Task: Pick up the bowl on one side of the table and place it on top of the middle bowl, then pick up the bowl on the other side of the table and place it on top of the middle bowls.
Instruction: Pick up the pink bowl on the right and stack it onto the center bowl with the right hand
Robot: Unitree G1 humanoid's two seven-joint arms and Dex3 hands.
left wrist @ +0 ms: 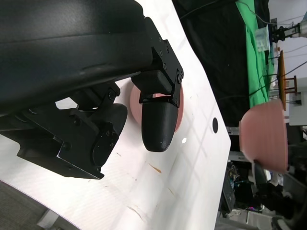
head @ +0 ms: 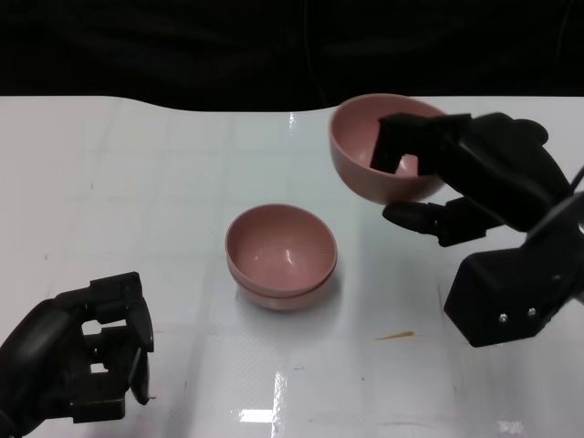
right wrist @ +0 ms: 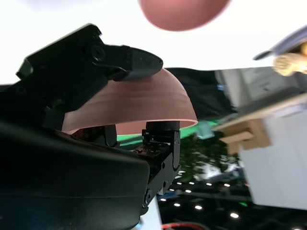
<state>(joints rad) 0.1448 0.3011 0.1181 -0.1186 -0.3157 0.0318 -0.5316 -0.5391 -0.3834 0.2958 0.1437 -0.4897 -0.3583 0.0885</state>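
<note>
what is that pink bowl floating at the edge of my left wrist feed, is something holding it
Observer: Yes. In the head view the right hand holds that bowl by its rim, lifted off the table.
Operator: where is the middle bowl, my own hand blocks it
Observer: The middle stack sits at the table's centre, already two bowls nested.
Operator: and my left hand
Observer: The left hand holds nothing, down by the near edge, apart from the stack.
</note>
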